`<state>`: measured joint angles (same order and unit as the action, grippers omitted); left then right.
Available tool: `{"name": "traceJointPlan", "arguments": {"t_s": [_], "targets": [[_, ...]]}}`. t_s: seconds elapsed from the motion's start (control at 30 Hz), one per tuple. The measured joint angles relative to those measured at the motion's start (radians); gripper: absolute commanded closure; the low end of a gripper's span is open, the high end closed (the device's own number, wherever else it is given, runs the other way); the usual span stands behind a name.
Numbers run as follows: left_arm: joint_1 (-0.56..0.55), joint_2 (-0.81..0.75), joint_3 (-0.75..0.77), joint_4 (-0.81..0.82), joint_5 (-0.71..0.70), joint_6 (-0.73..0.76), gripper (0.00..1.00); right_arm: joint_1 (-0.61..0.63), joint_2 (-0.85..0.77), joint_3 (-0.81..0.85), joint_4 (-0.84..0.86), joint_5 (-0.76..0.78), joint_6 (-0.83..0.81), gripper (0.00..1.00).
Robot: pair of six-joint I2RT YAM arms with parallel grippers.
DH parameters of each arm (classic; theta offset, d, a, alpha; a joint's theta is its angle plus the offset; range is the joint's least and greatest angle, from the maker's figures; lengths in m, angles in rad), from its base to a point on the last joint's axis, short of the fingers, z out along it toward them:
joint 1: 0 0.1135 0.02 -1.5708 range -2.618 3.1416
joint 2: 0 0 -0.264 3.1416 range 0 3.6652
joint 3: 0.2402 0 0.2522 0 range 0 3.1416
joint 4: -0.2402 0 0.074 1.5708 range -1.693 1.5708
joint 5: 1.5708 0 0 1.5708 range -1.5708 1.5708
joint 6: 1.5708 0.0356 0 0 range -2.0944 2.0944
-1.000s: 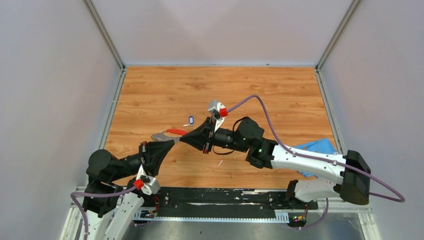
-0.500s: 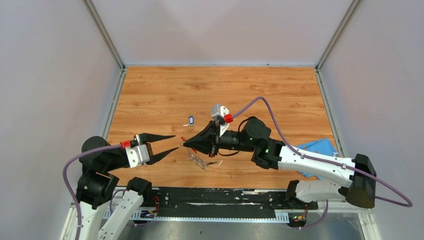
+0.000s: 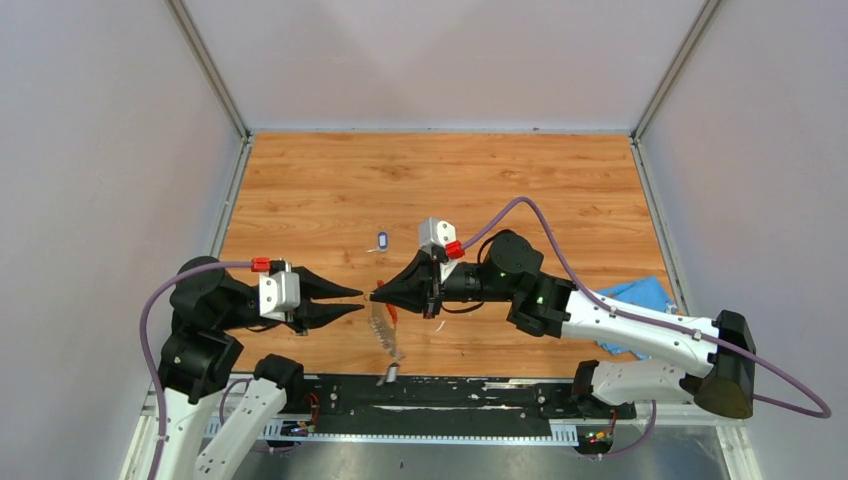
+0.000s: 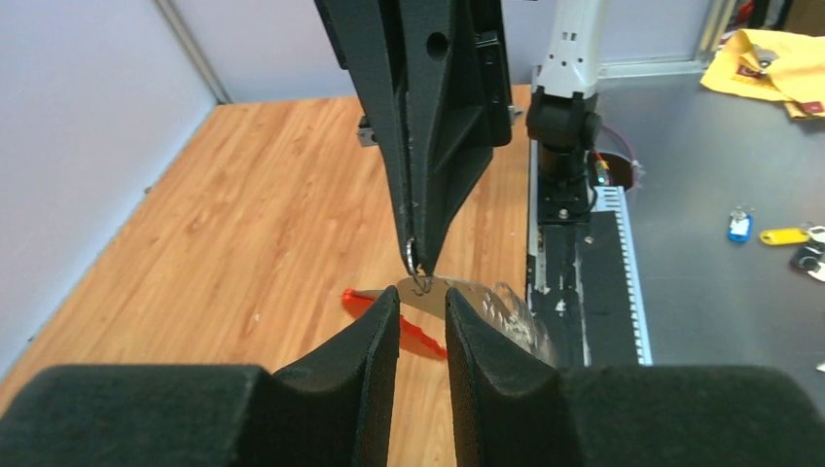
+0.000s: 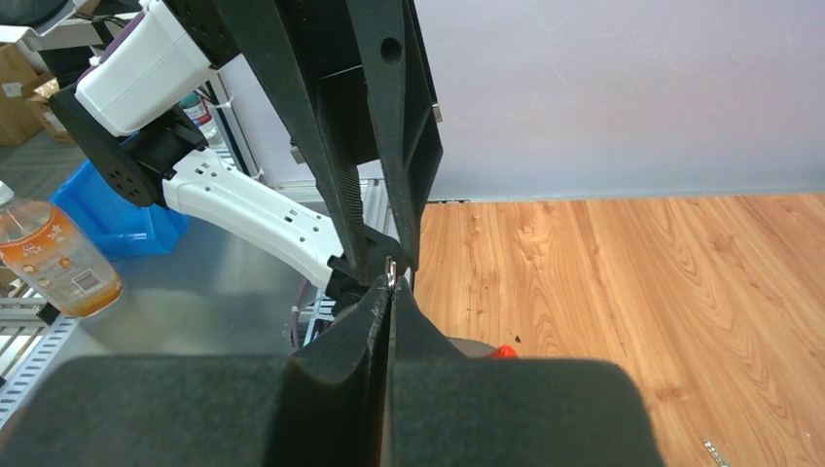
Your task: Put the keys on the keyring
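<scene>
The keyring (image 3: 385, 335), a red loop with a fan of grey metal pieces, hangs from my right gripper (image 3: 372, 296). That gripper is shut on the keyring's small metal ring (image 5: 389, 269). In the left wrist view the grey pieces (image 4: 486, 304) and red loop (image 4: 362, 299) show just past my left gripper (image 4: 421, 297). My left gripper (image 3: 352, 300) is open and empty, its tips facing the right gripper's tip and close to it. The blue-and-white key (image 3: 382, 240) lies on the table behind them. I cannot make out the black-headed key.
A blue cloth (image 3: 636, 296) lies at the table's right edge, partly under the right arm. The black base rail (image 3: 450, 395) runs along the near edge. Off the table, a metal bench holds loose key tags (image 4: 741, 226).
My left gripper let go of the keyring, drew back left and turned, then closed in on the right gripper's tip. The keyring swung down and hangs from the right gripper.
</scene>
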<state>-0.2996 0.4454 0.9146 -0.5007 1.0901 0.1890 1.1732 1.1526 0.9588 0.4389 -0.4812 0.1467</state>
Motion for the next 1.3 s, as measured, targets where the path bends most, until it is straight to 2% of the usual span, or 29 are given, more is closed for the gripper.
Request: {"name": "traceJointPlan", "arguments": {"t_s": [0.27, 0.83, 1.3], "targets": [[0.0, 0.002, 0.0, -0.005, 0.053, -0.019, 0.73, 0.0, 0.001, 0.013, -0.018, -0.013, -0.021, 1.0], [0.0, 0.034, -0.015, -0.02, 0.021, -0.022, 0.81, 0.011, 0.029, 0.047, -0.029, -0.035, -0.051, 1.0], [0.0, 0.005, -0.019, -0.04, 0.043, -0.006, 0.69, 0.019, 0.029, 0.048, -0.072, -0.008, -0.089, 1.0]]}}
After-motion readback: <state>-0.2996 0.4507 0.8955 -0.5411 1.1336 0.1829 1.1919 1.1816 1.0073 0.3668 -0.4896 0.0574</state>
